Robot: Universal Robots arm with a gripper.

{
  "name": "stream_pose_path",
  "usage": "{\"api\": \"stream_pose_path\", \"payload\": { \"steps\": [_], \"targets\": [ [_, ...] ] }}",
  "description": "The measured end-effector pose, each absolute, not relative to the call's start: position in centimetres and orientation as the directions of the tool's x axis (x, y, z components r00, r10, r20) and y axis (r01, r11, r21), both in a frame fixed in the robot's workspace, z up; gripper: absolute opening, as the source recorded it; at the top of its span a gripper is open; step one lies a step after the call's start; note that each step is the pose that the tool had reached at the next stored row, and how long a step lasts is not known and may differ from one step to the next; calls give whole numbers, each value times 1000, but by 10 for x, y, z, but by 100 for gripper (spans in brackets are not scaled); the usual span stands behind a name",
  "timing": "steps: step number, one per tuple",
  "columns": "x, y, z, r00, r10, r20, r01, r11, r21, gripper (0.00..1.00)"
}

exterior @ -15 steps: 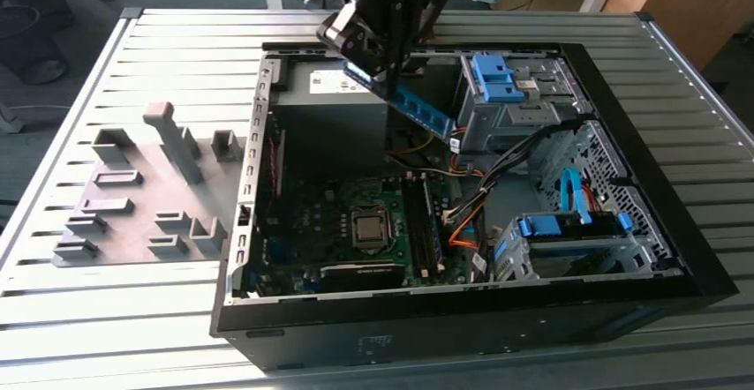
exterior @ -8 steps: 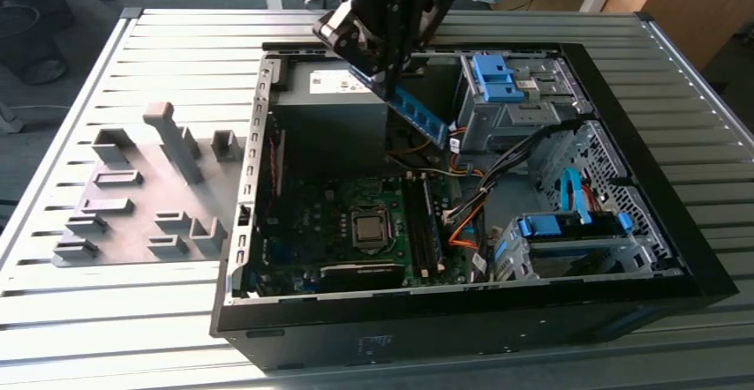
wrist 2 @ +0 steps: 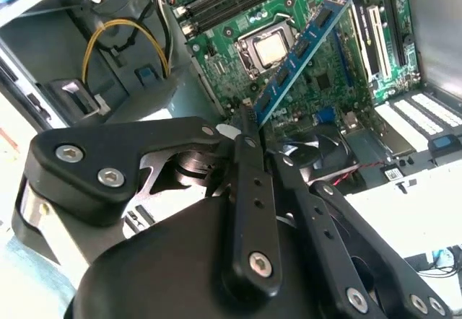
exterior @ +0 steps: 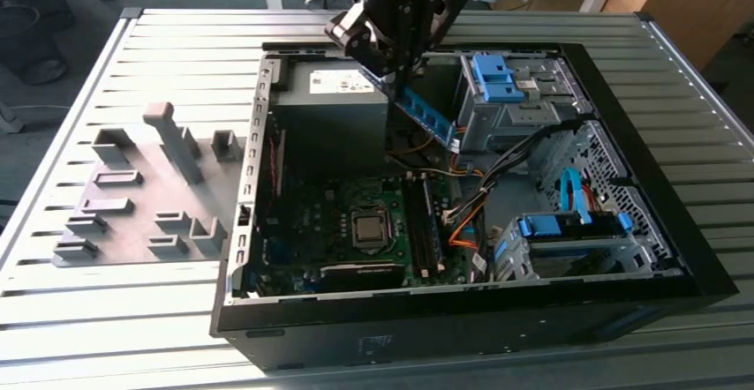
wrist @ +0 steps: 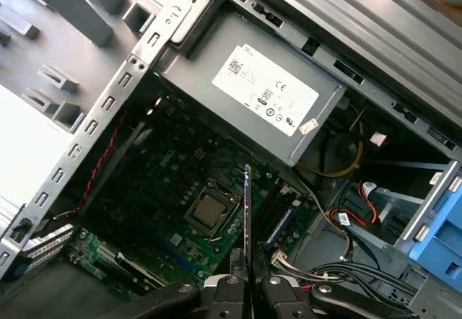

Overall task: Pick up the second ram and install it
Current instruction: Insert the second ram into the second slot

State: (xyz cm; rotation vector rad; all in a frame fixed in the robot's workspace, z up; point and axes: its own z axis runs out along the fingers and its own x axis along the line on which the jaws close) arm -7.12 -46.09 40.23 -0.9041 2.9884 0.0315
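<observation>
The gripper (exterior: 395, 72) is closed on the ram (exterior: 426, 118) between its ends, holding it tilted above the motherboard (exterior: 318, 218) in the open case (exterior: 471, 315). Pickup is done; the stick is not yet seated.

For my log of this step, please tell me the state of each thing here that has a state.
Long thin green-blue memory stick: held in the claw, tilted, above the green motherboard, not seated.
Black claw: shut on the stick.
Black metal computer case: lying on its side, open.
Square silver processor: uncovered.
</observation>
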Motion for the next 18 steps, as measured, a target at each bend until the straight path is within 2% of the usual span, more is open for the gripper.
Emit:
{"api": "stream_pose_path", "payload": {
  "steps": [18],
  "targets": [
    [-70,-460,397,-942,-335,-24,-336,942,14,14]
  ]
}}
